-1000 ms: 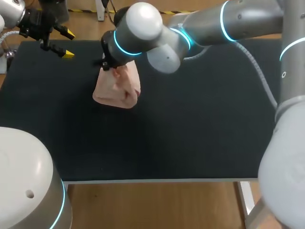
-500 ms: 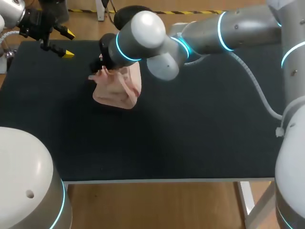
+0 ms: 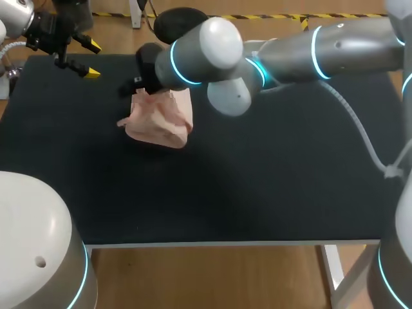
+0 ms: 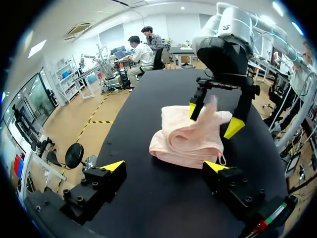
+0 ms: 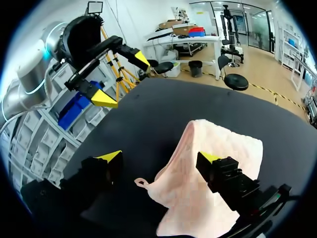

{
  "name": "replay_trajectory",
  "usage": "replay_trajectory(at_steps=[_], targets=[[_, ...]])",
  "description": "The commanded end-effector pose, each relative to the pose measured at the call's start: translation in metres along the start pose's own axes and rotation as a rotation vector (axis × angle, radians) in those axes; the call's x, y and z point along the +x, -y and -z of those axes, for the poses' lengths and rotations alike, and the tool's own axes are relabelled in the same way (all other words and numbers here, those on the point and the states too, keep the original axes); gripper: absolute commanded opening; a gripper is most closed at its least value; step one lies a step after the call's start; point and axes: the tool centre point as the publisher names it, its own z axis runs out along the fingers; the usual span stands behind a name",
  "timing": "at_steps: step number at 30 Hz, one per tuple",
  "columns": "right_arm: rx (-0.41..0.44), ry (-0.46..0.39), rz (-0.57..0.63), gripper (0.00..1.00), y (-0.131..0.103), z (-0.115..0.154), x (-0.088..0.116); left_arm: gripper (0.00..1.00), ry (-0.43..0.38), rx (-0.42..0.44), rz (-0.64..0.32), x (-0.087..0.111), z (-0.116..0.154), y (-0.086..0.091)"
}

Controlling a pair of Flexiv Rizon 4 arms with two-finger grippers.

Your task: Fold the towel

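Seemingly mid-fold, with the towel (image 3: pixel 159 121) bunched on the bench (image 3: pixel 270 187), loosely doubled (no neat edges yet). Next, probably: pinch a free edge, draw it flat across. Meanwhile, right jaws spread wide just above the towel, straddling a raised fold, clamping nothing; left jaws likewise wide, empty, well apart from the towel.

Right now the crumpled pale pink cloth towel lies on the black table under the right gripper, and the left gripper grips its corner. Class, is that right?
One thing is wrong: the left gripper grips nothing. The left wrist view shows it open, with the crumpled pale pink cloth towel ahead of it, untouched. The towel does lie on the black table under the right gripper.
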Motion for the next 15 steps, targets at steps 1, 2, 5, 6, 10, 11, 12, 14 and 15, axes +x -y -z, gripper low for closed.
replay_trajectory(at_steps=[1, 2, 5, 6, 10, 11, 12, 14, 15], targets=[[-0.029, -0.017, -0.001, 1.00, -0.001, 0.017, -0.007, 1.00, 0.003, 0.001, -0.002, 0.001, 0.000, 0.000], [-0.049, -0.020, -0.005, 1.00, -0.003, 0.021, -0.009, 1.00, 0.003, 0.001, -0.002, 0.001, 0.000, 0.000], [-0.066, -0.010, -0.011, 1.00, -0.007, 0.029, -0.014, 1.00, 0.003, 0.001, -0.002, 0.001, 0.000, 0.000], [-0.071, -0.002, -0.010, 1.00, -0.007, 0.031, -0.017, 1.00, 0.003, 0.001, -0.002, 0.001, 0.000, 0.000], [-0.081, 0.036, -0.026, 1.00, -0.004, 0.039, -0.031, 1.00, 0.003, 0.001, -0.002, 0.001, 0.000, 0.000], [-0.081, 0.041, -0.034, 1.00, -0.002, 0.041, -0.035, 1.00, 0.003, 0.001, -0.002, 0.001, 0.000, 0.000], [-0.082, 0.041, -0.038, 1.00, 0.000, 0.043, -0.039, 1.00, 0.003, 0.001, -0.002, 0.001, 0.000, 0.000], [-0.085, 0.047, -0.058, 1.00, 0.003, 0.045, -0.045, 1.00, 0.003, 0.001, -0.002, 0.001, 0.000, 0.000], [-0.087, 0.050, -0.068, 1.00, 0.004, 0.046, -0.048, 1.00, 0.003, 0.001, -0.002, 0.001, 0.000, 0.000]])
